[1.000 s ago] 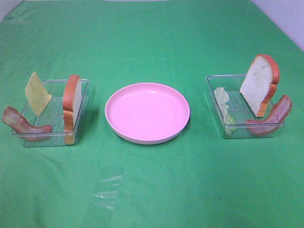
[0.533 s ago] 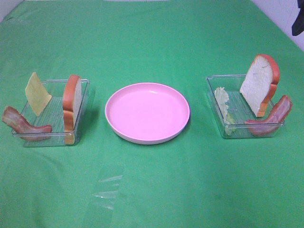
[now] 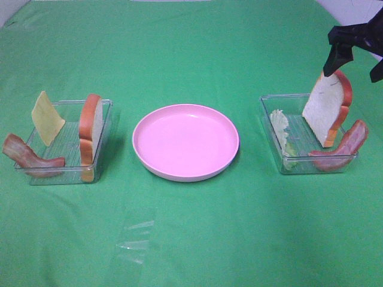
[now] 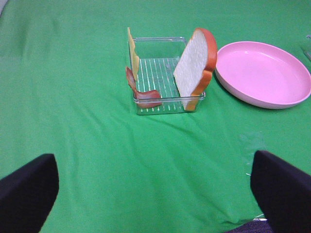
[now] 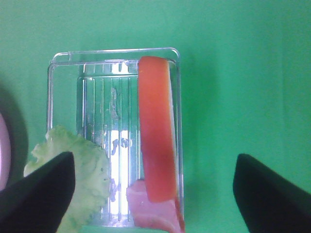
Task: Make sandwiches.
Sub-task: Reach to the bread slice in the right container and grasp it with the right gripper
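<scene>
Step, likely: first bread pick. Right gripper (image 3: 352,73) spread wide above right bread slice (image 3: 325,112); next: descend, straddle crust, close.

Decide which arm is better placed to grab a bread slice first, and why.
Right. The right gripper hangs open above a bread slice; the left gripper sits back from its clear tray.

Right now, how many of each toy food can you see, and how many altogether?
Bread slices: 2
Bacon strips: 2
Cheese square: 1
Lettuce leaf: 1
Total: 6
</scene>
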